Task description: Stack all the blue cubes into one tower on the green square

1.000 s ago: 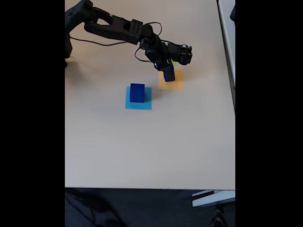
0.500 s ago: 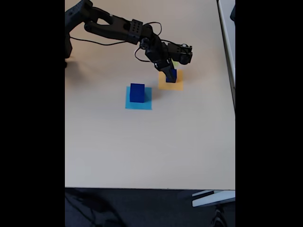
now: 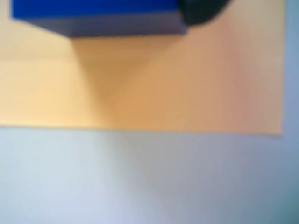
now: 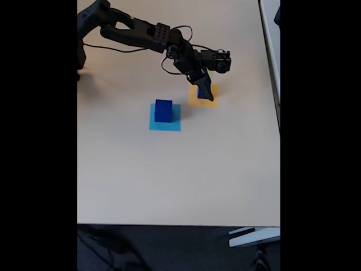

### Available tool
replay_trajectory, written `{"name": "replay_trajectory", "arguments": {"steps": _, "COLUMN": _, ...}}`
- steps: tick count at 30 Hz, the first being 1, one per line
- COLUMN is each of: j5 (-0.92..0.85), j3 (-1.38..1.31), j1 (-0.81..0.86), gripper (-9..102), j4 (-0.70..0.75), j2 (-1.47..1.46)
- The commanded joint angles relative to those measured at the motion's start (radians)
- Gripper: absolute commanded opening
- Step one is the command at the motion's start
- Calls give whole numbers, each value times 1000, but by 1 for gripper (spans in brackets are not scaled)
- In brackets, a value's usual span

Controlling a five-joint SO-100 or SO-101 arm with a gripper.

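A small dark blue cube (image 4: 201, 91) rests on the orange square (image 4: 196, 102), and my gripper (image 4: 206, 94) reaches down around it with its jaws apart, one black finger (image 4: 212, 97) slanting down past the cube's right side. In the wrist view the same cube (image 3: 93, 14) fills the top edge, blurred, over the orange square (image 3: 163, 88), with a dark finger (image 3: 201, 9) just to its right. A larger blue cube (image 4: 163, 110) stands on the light blue square (image 4: 167, 125). Only a sliver of the green square (image 4: 210, 74) peeks out behind the gripper.
The arm (image 4: 141, 34) reaches in from the top left, with a black cable looping off it. The beige table (image 4: 180, 175) ends at a front edge low in the fixed view and at a right edge near a white surface (image 4: 272, 34).
The gripper has opened wider over the small cube on the orange square, and one finger now shows spread out to the cube's right. The larger cube has not moved.
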Motion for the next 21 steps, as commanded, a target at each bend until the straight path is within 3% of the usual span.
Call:
{"name": "replay_trajectory", "arguments": {"steps": 1, "j5": -28, "j3": -140, "j1": -31, "gripper": 39, "j4": -23, "j2": 129}}
{"name": "replay_trajectory", "arguments": {"steps": 11, "j5": -66, "j3": -270, "j1": -101, "gripper": 39, "j4": -5, "j2": 160}}
{"name": "replay_trajectory", "arguments": {"steps": 21, "j5": 49, "j3": -187, "j1": -192, "gripper": 40, "j4": 117, "j2": 264}}
